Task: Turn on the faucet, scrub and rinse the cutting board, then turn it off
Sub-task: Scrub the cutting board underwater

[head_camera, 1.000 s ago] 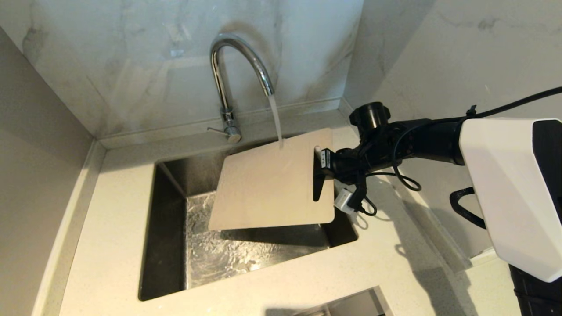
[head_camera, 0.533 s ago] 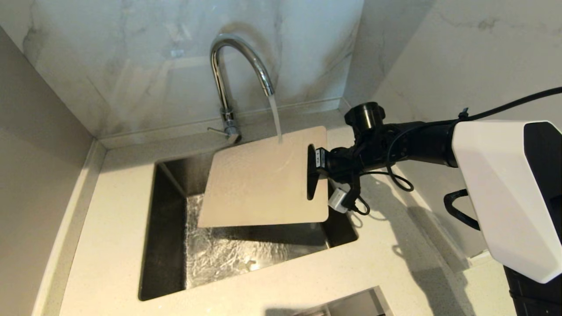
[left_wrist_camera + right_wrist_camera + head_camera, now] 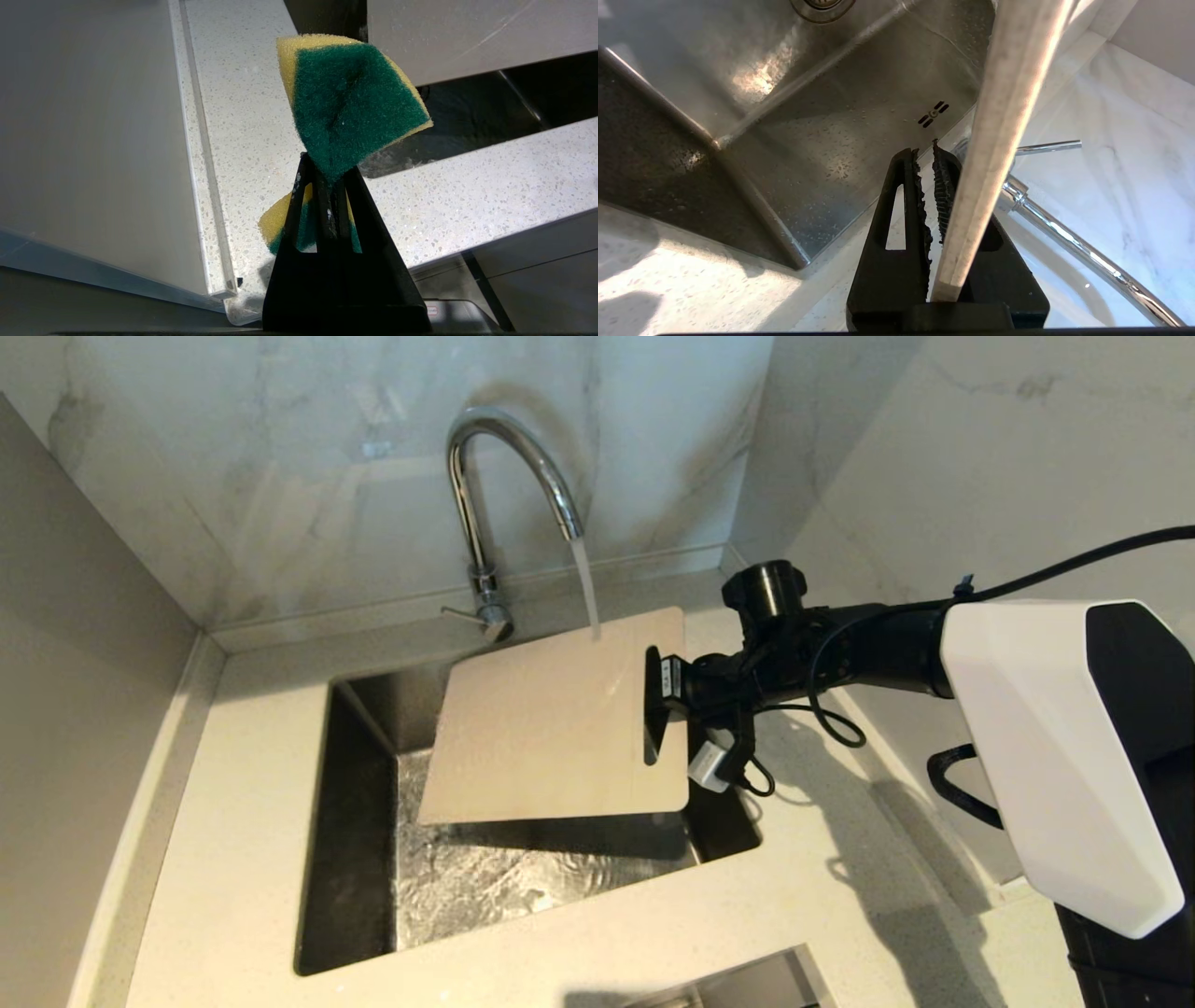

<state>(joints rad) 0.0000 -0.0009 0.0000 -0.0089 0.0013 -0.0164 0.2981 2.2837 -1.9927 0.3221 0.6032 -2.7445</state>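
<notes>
Reaching in level from the right, the right gripper [image 3: 665, 695] is being kept pinched on the cutting board [image 3: 551, 728] at its slot end; the board's long axis is being stretched leftward over the sink [image 3: 355, 821], its far edge under the faucet [image 3: 504, 476]'s stream. Out of the head view, a sponge [image 3: 350, 102] is being clamped in the left gripper [image 3: 327, 205].

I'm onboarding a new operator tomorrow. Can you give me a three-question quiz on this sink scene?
1. True or false: water is running from the faucet onto the cutting board.
2. Which gripper holds the sponge?
3. Where is the cutting board: A) flat on the counter, B) held above the sink, C) leaning on the wall?

Key: 1 true. 2 the left gripper, shut on it. 3 B; the right gripper grips its slotted end.
</notes>
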